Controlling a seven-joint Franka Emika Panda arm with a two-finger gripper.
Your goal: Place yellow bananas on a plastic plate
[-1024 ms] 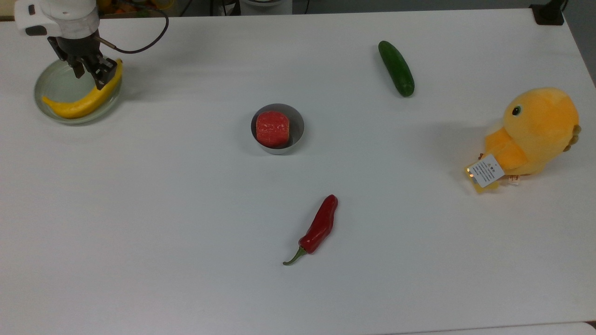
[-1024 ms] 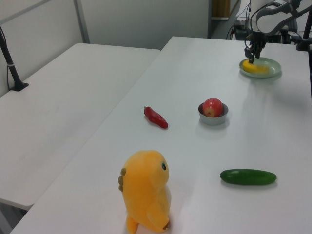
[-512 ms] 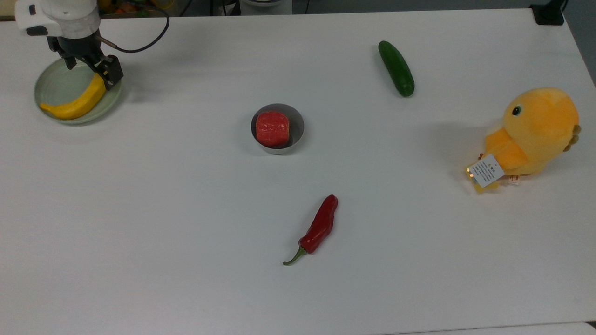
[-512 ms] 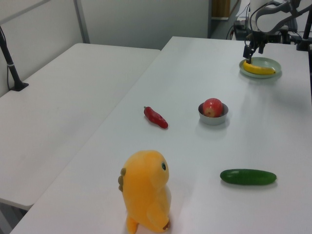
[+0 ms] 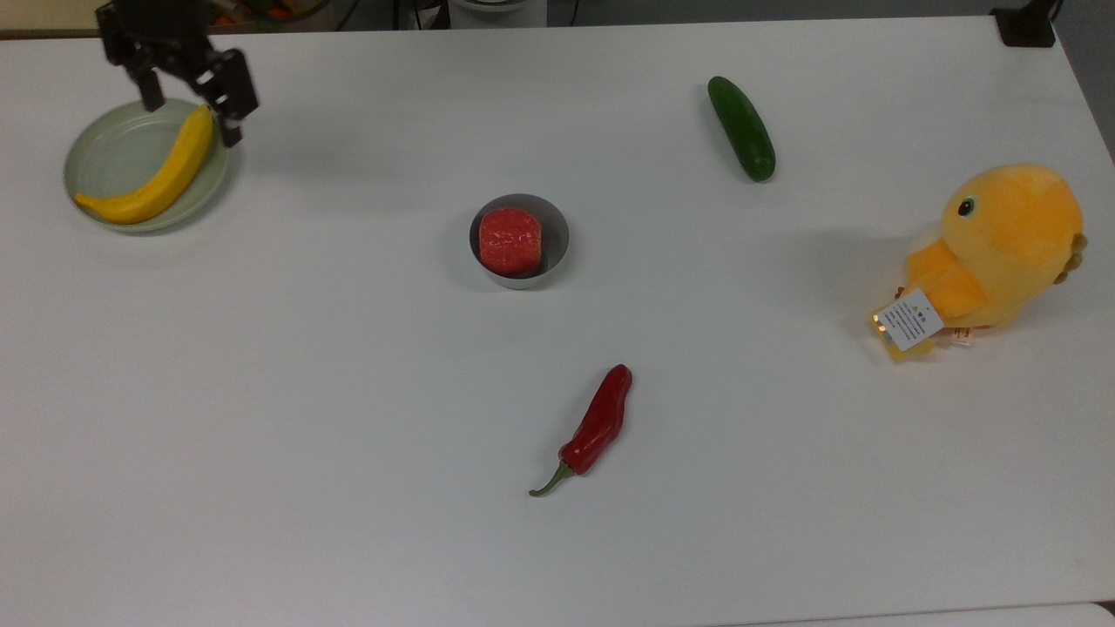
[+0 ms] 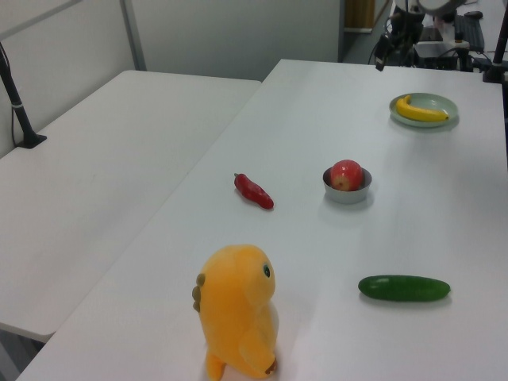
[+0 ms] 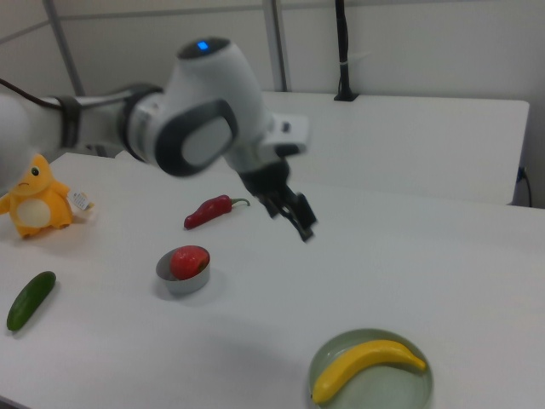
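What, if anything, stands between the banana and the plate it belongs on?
Nothing: the banana already lies on the plastic plate, and the open gripper is above it, empty.

Gripper (image 5: 190, 94) hangs w/ bare air all round it. Below: banana (image 5: 150, 178) on plate (image 5: 104, 148). Bowl (image 5: 550, 242), chili (image 5: 596, 427), cucumber (image 5: 741, 127), plush bird (image 5: 1002, 252) well apart from it; wide bare tabletop (image 5: 348, 392) between them.
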